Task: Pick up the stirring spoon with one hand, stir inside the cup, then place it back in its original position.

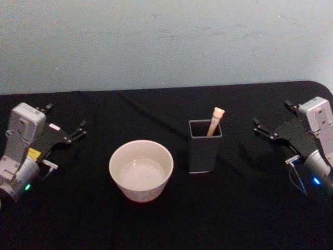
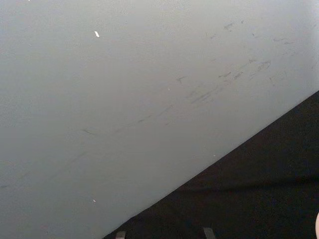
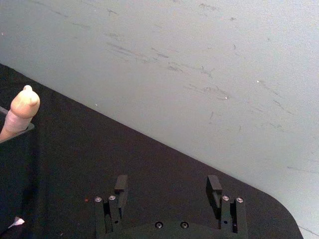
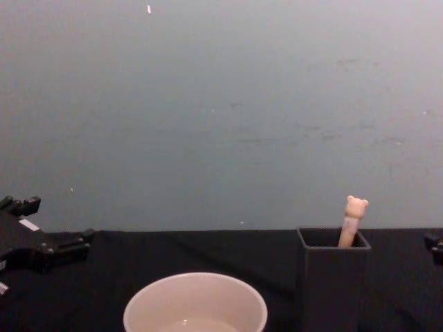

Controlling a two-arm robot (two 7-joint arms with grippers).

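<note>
A black table meets a scuffed pale wall. The cup and holder, spoon inside, stand mid-table; left gripper and right gripper flank them, claws wide.

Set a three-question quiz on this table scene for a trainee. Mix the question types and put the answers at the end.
1. True or false: the stirring spoon lies inside the cup.
2. Which stands nearer the right gripper: A) the cup, or B) the dark grey holder?
3. Fill in: the fingers of the left gripper and the right gripper are both ____.

Key:
1. False. The spoon stands in the holder and there is no spoon in the cup.
2. B.
3. Open.
</note>
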